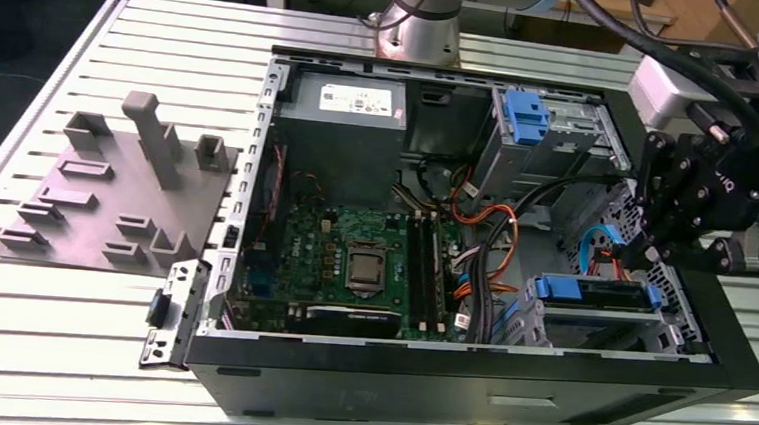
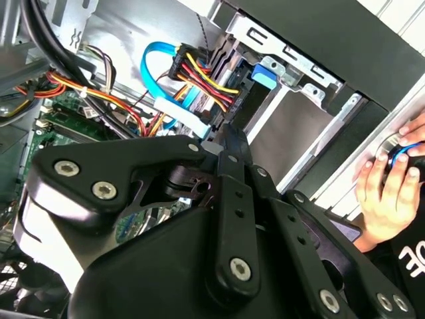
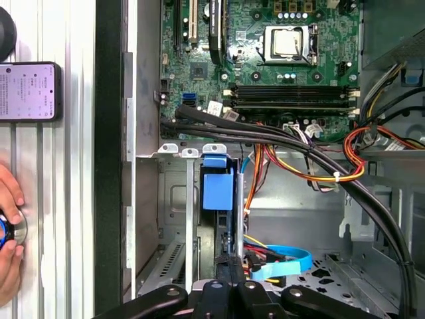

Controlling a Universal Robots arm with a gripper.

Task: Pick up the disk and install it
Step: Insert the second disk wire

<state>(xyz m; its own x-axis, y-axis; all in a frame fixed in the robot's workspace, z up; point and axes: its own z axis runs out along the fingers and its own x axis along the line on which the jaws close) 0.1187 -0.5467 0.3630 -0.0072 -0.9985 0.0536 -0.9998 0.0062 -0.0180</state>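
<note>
Black computer case (image 1: 475,385) sits on slatted aluminium table (image 1: 23,338). Grey fixture plate (image 1: 112,204) lies at exterior view's left; black gripper (image 1: 639,257) hangs over case.

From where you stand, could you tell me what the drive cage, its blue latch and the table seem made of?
Drive cage: likely bare sheet steel, dull grey with folded edges and punched slots. Blue latch: seemingly moulded plastic, uniform matte colour. Table: probably aluminium, pale ribbed slats with soft sheen.
</note>
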